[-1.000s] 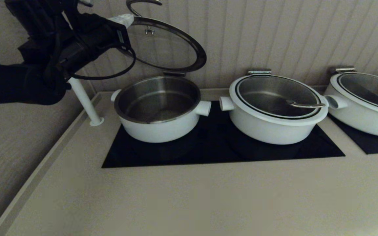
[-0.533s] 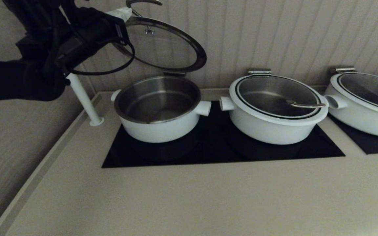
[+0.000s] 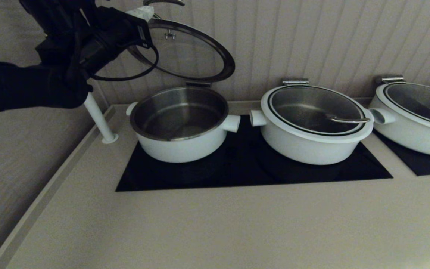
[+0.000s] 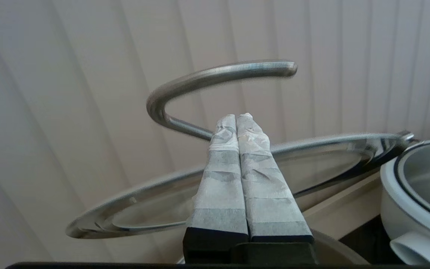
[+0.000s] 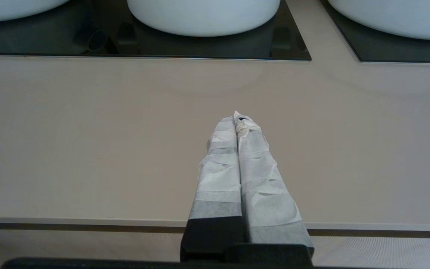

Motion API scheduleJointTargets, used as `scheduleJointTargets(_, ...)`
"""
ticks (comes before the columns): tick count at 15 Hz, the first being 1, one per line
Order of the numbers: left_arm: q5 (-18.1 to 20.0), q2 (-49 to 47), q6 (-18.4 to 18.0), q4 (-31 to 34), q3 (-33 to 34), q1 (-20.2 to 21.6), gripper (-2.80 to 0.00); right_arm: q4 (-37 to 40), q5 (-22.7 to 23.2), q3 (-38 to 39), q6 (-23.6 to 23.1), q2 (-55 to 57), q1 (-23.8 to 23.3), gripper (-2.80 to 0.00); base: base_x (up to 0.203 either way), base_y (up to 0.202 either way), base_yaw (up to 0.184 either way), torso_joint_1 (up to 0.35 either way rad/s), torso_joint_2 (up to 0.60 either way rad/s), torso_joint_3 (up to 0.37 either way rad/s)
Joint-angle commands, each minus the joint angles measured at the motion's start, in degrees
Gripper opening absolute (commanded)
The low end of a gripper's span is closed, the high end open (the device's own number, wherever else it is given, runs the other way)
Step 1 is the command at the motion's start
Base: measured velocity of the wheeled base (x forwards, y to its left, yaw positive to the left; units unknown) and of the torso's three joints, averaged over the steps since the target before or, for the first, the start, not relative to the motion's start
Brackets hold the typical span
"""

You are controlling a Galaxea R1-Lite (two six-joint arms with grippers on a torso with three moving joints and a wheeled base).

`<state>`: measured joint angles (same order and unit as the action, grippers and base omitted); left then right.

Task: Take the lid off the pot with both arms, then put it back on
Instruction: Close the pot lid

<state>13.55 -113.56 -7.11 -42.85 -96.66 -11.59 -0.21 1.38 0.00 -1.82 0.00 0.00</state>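
Observation:
The pot (image 3: 181,149) stands open at the left of the black cooktop (image 3: 237,175), its steel inside bare. The lid (image 3: 196,56) is swung up on its rear hinge (image 3: 198,84) and stands tilted against the wall; it also shows in the left wrist view (image 4: 334,160). Its steel wire handle (image 3: 162,2) (image 4: 207,76) is at the lid's upper edge. My left gripper (image 3: 140,13) (image 4: 236,119) is shut and empty, its tips at the lid's upper rim just beside the handle's stem. My right gripper (image 5: 237,116) is shut and empty, low over the counter's front.
A second white pot (image 3: 312,145) with its lid on stands in the middle, a third (image 3: 413,138) at the right. A slanted white post (image 3: 97,116) rises at the counter's left edge beneath my left arm. The ribbed wall is close behind the lid.
My left arm has shifted a little to the right and up, its tips staying at the lid's upper rim. The lid has not moved.

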Motion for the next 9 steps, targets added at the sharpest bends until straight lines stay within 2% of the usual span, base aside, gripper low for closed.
scheduleJointTargets(1,0.1,-1.4,-0.1,-0.4,-0.2,0.1,-2.8,0.0,0.0,0.0,0.0,0.1,0.0,-2.8,0.0,0.0,0.0,0.0,0.0,0.0)
scheduleJointTargets(9,0.0,-1.5,0.0,-0.7,0.5,1.3,-2.8,0.0,0.0,0.0,0.0,0.1,0.0,-2.8,0.0,0.0,0.0,0.0,0.0,0.0)
